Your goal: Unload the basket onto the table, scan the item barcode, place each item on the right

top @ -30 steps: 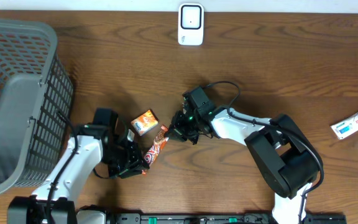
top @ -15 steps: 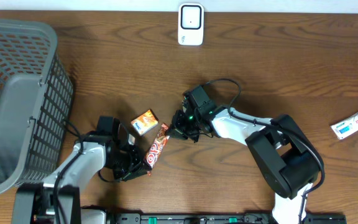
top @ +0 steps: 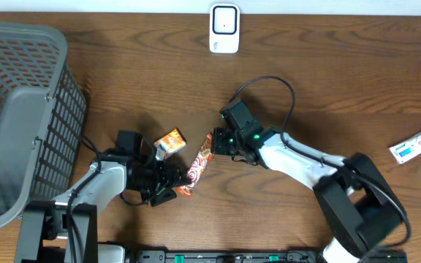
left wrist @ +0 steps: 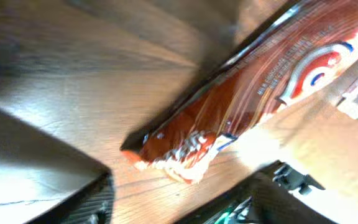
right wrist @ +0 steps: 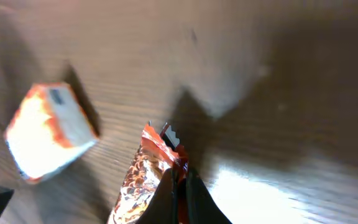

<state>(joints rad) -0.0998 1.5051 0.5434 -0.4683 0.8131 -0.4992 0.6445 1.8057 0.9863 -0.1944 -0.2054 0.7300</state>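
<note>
Left gripper: the left gripper (top: 172,188) sat low over the table (top: 327,66) at the near edge, jaws apart. In the left wrist view its dark fingers (left wrist: 79,202) stood on either side of the snack bar's crimped end without clamping it.
Snack bar: the snack bar (top: 198,164), in a red and orange wrapper, lay slantwise in the middle of the table between the two grippers. Its near end was at the left gripper and its far end at the right one. No barcode could be made out on it.
Right gripper: the right gripper (top: 216,144) was closed tight on the far tip of the snack bar, pinching the crimped seam.
Small box: an orange and white box (top: 169,142) sat just left of the snack bar, apart from it.
White packet: a white packet (top: 414,145) lay well off at the right edge.
Basket: a grey mesh basket (top: 20,117) filled the left side.
Scanner: the white scanner (top: 224,29) stood at the far edge, well apart from the snack bar.
</note>
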